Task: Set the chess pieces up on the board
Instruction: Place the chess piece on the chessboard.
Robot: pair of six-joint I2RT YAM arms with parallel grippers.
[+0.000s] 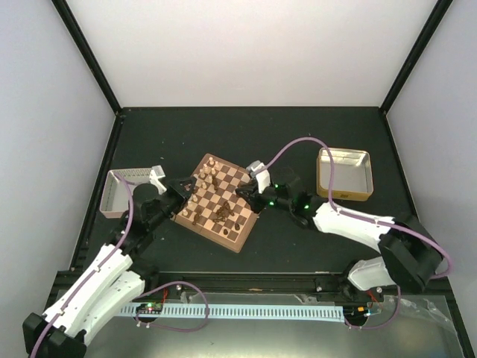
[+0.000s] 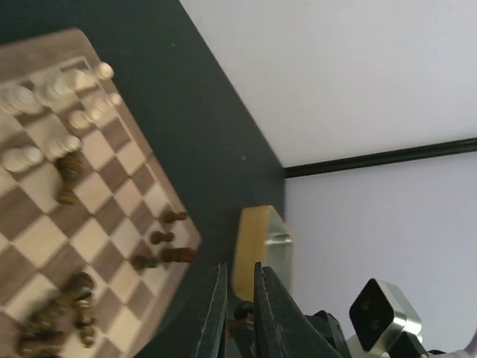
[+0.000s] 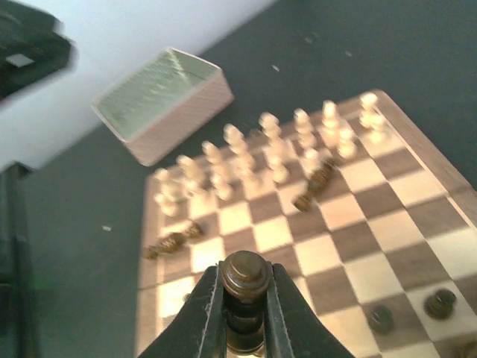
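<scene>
The board [image 1: 237, 237] lies in the middle of the dark table, turned at an angle. Pale pieces [image 1: 209, 173] stand in rows at its far left side and dark pieces [image 1: 227, 215] are clustered at its near right. My right gripper [image 1: 240, 195] hangs over the board's right side. In the right wrist view it [image 3: 246, 276] is shut on a dark brown piece [image 3: 246, 287], held upright above the squares [image 3: 350, 246]. My left gripper [image 1: 185, 192] is at the board's left edge. In the left wrist view its jaws [image 2: 238, 272] stand narrowly apart with nothing at the tips.
A silver tray [image 1: 119, 192] sits left of the board and a gold tray [image 1: 332, 195] at the right. Two dark pieces lie toppled [image 3: 313, 190] near the pale rows [image 3: 276, 149]. Black frame posts and white walls enclose the table.
</scene>
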